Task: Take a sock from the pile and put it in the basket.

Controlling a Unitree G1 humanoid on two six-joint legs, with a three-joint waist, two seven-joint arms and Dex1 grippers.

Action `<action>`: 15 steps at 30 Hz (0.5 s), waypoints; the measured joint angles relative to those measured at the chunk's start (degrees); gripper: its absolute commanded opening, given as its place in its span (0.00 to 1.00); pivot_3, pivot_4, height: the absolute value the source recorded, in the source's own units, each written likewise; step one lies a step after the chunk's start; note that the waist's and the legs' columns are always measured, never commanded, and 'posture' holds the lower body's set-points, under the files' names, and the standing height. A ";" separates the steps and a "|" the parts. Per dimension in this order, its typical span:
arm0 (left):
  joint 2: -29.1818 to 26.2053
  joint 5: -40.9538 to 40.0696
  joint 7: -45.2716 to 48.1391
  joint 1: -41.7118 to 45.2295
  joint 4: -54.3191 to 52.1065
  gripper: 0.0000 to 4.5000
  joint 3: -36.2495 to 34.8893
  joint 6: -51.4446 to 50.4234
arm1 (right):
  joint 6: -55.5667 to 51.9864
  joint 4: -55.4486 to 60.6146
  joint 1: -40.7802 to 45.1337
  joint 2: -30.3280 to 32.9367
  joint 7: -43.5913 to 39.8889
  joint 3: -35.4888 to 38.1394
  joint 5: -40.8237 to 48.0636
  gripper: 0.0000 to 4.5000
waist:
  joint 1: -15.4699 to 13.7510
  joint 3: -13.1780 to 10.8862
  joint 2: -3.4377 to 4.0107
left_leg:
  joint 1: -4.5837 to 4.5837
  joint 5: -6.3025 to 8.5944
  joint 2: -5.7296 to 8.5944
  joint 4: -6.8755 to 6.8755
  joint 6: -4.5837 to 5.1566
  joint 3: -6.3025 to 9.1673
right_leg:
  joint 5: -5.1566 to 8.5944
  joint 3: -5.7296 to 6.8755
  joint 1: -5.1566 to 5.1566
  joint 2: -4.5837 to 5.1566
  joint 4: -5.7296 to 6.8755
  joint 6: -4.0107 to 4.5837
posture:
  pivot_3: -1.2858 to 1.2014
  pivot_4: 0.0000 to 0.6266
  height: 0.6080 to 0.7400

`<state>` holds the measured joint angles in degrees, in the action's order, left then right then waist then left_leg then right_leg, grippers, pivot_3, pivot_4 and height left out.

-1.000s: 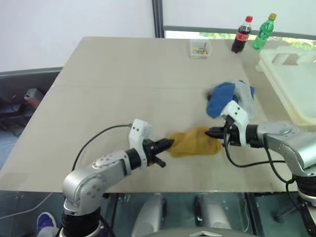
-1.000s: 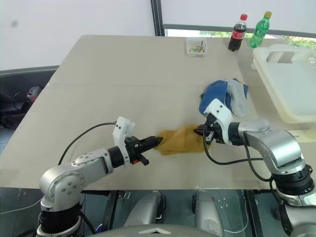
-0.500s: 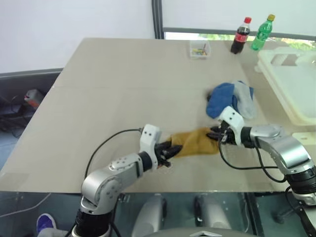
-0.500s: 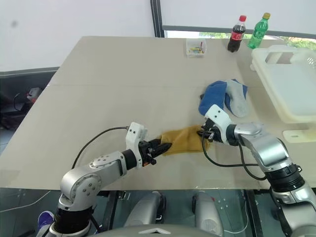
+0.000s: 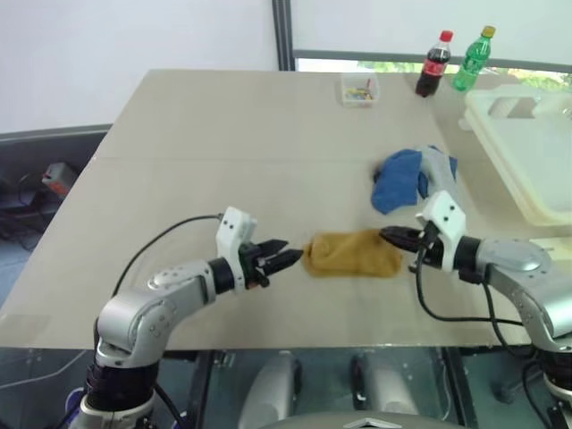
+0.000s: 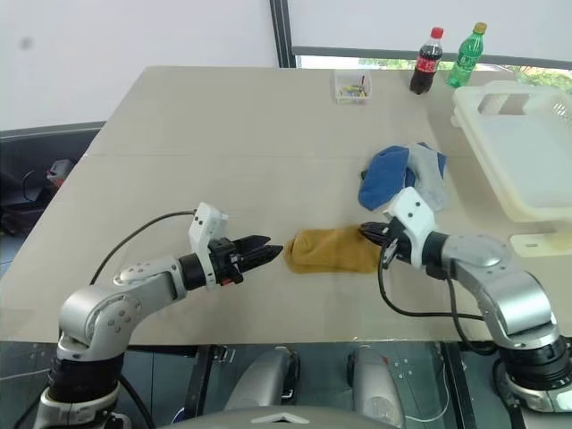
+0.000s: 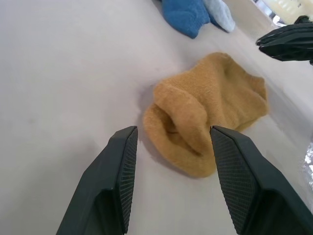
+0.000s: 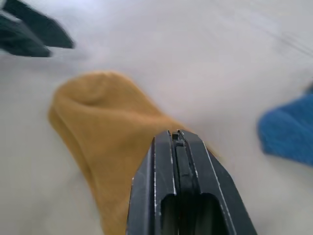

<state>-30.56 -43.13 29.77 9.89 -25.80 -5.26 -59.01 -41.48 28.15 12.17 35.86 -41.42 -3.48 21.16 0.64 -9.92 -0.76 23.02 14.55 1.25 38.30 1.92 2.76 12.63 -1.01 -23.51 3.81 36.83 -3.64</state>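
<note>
The table (image 5: 223,134) carries everything. The basket (image 5: 536,170) stands at its 3 o'clock edge, well apart from the pile (image 5: 416,177), which lies at about 1 o'clock from the yellow sock (image 5: 353,254). This sock lies flat on the table between both grippers. It looks soft, light and floppy, so I judge it best to pinch a thick fold near one end. The left gripper (image 5: 277,258), at 9 o'clock of the sock, has its jaws open and empty. The right gripper (image 5: 393,237), at 3 o'clock, has its jaws closed on nothing. A second ago both grippers pinched the sock's ends; now both have let go.
</note>
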 measured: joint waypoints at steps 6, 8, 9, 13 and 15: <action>3.35 -4.86 -1.23 2.53 4.83 0.56 0.88 -9.35 | 9.61 -8.02 -1.94 -1.24 -0.31 -9.98 -7.65 0.02 | -0.06 -0.02 -0.03 | 0.00 0.00 0.02 0.00 -0.01 -0.02 | 0.00 -0.03 -0.01 0.02 0.02 0.00 | 0.52 0.24 1.00; 3.71 -6.83 -1.23 3.87 5.19 0.56 1.20 -12.36 | 12.18 -8.98 -1.84 -0.99 -0.81 -10.81 -9.16 0.02 | 0.03 0.03 -0.10 | -0.07 0.00 0.00 0.00 -0.01 -0.01 | 0.00 -0.02 0.03 -0.01 0.02 -0.01 | 0.52 0.24 1.00; 4.21 -7.35 -1.32 4.20 5.25 0.56 1.25 -13.24 | 12.86 -9.23 -1.85 -0.98 -0.87 -10.99 -9.44 0.02 | 0.04 0.04 -0.08 | -0.11 0.00 0.00 0.00 -0.01 -0.01 | 0.00 -0.02 0.07 -0.01 0.03 -0.01 | 0.52 0.24 1.00; 8.74 -10.37 -3.24 6.21 7.58 0.56 0.92 -17.32 | 14.56 -10.20 -1.74 -0.90 -1.37 -11.24 -10.41 0.02 | 0.01 0.09 -0.14 | -0.27 0.00 -0.01 0.02 -0.01 0.06 | 0.00 0.04 0.25 -0.02 0.02 0.00 | 0.52 0.24 1.00; 9.00 -10.40 -3.58 7.77 9.07 0.56 1.01 -17.75 | 14.67 -10.55 -1.51 -1.37 -1.48 -11.28 -10.70 0.02 | 0.00 0.09 -0.14 | -0.28 0.00 -0.02 0.02 -0.01 0.06 | 0.00 0.04 0.25 -0.05 0.02 0.00 | 0.52 0.24 1.00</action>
<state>-21.56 -53.53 26.19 17.67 -16.73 -4.25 -76.76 -26.80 17.60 10.66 34.49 -42.90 -14.76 10.46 0.65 -9.83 -0.90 22.74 14.54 1.23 38.31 1.91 2.83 12.63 -0.97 -23.26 3.76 36.86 -3.64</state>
